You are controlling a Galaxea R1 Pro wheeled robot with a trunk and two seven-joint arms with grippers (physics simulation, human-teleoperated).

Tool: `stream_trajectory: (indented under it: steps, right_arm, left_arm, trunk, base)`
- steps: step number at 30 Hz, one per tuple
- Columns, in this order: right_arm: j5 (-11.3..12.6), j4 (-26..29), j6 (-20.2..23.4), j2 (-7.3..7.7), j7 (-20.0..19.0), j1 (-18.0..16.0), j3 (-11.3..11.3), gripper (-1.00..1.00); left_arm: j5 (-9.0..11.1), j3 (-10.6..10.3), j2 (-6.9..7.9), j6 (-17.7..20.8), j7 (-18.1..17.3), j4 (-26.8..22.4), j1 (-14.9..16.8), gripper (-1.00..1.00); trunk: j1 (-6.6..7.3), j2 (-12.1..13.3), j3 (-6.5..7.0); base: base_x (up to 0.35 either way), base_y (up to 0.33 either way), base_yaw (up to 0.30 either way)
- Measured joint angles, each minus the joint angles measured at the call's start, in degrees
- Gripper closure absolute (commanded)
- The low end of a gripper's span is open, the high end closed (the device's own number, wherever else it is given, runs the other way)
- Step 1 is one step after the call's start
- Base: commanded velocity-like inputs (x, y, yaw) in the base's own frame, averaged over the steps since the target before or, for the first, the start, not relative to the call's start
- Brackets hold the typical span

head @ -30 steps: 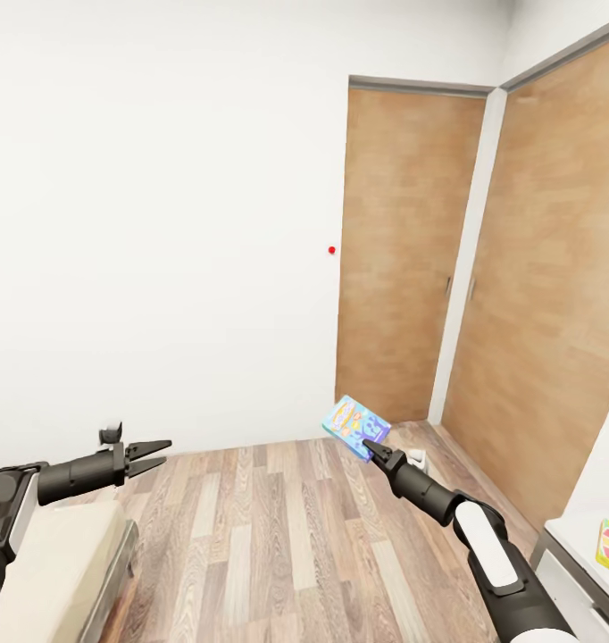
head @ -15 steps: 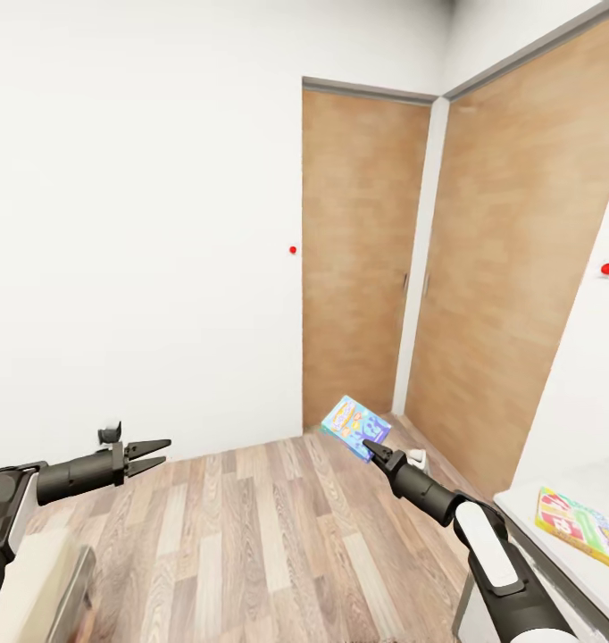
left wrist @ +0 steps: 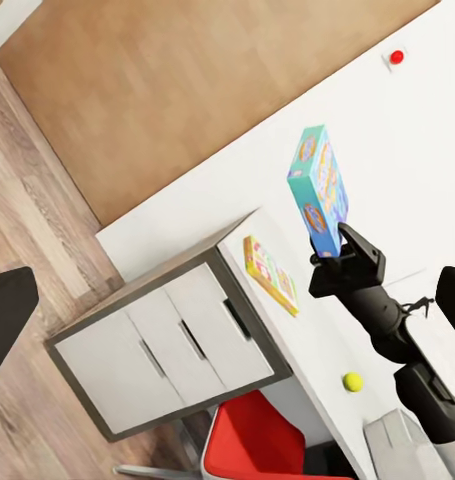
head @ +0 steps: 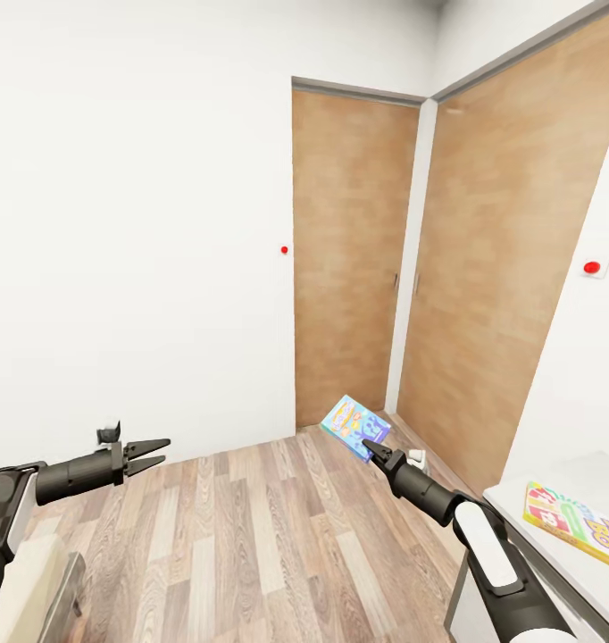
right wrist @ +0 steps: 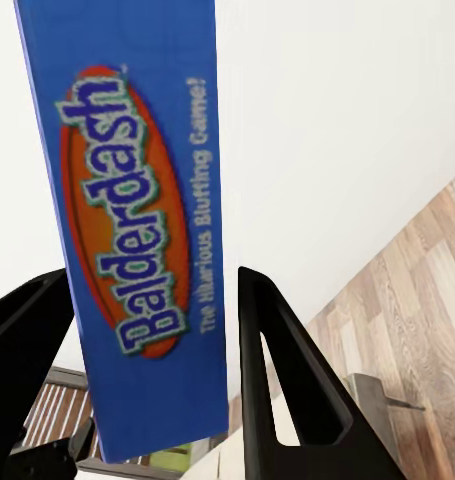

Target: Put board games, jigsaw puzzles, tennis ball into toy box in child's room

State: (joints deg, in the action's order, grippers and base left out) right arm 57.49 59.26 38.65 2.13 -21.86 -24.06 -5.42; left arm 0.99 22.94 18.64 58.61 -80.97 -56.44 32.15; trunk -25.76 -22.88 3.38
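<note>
My right gripper [head: 369, 446] is shut on the lower edge of a light-blue board game [head: 355, 426] and holds it up over the wood floor. The right wrist view shows its blue side with an orange "Balderdash" logo [right wrist: 147, 230] between the two black fingers [right wrist: 287, 380]. A yellow-green-red Skip-Bo board game [head: 577, 525] lies flat on the table [head: 528, 496] at the lower right. The left wrist view shows that game [left wrist: 270, 275], the tennis ball [left wrist: 353, 381] farther along the table top, and the held game [left wrist: 320, 190]. My left gripper [head: 153, 452] is open and empty, out over the floor.
Two wooden doors [head: 349, 259] meet in the corner ahead, with white wall to their left. The table has white drawer fronts [left wrist: 177, 350] and a red chair [left wrist: 257, 440] beside it. A light-grey rounded shape [left wrist: 399, 445] sits past the ball; I cannot tell what it is.
The head view has swung to the right, so the doors shifted left and the table with the Skip-Bo game came further into view. Both arms keep their pose; the game stays gripped.
</note>
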Motion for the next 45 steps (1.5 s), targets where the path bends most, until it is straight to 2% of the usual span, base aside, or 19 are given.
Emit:
stream_trajectory:
  steps: [11,20,45]
  right_arm:
    - [0.09,-0.01,-0.03,0.21,-0.02,0.0,0.01,1.0]
    - [-0.04,0.15,-0.09,0.13,0.13,0.0,0.0,1.0]
    - [-0.14,0.04,-0.09,0.08,0.35,0.0,-0.05,1.0]
  left_arm:
    - [-0.17,0.14,0.05,-0.05,0.12,-0.02,0.0,-1.0]
    - [-0.13,0.15,0.15,-0.06,0.12,-0.01,0.0,-1.0]
    - [-0.09,0.07,0.16,-0.14,0.11,0.0,0.0,-1.0]
  trunk:
    - [0.0,0.0,0.0]
    - [0.02,0.0,0.0]
    - [0.0,0.0,0.0]
  base:
    - [-0.066,0.124,0.0]
    - [0.176,0.182,0.0]
    - [-0.018,0.044,0.0]
